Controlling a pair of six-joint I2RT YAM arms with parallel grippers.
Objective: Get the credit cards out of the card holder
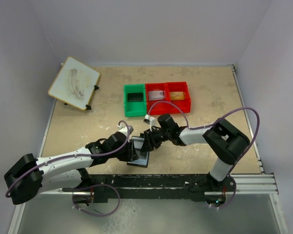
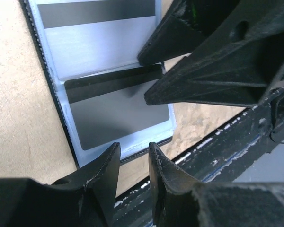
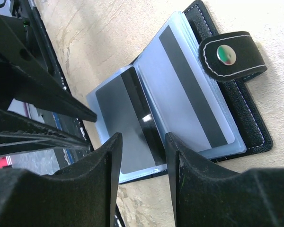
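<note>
Black fingertips of the right gripper filled the bottom of its wrist view. They stood spread with a clear gap and nothing between them, poised over the open card holder. The left gripper was also parted and empty, just off the holder's near edge and facing the right one across it.

On the speckled table, the holder lay open flat, close to the front rail, between the two claws. Its black cover was down and its pale, clear sleeves faced up. Two credit cards showed through the sleeves, a grey one in the leaf nearer the right fingers and a lighter one in the leaf beside the tab.

The cards were probably stiff, thin, light and slick. The sleeves looked like soft film that would cling and buckle. The holder seemed light enough to slide or lift along with a card, so one claw would likely have to pin a leaf or the cover. The other would pinch a card by whatever edge stood proud of its pocket. Which side each pocket opened on could not be told.

No brand, number or lettering could be read. Only dark magnetic stripes showed on the cards, and the tab carried a plain metal snap.
</note>
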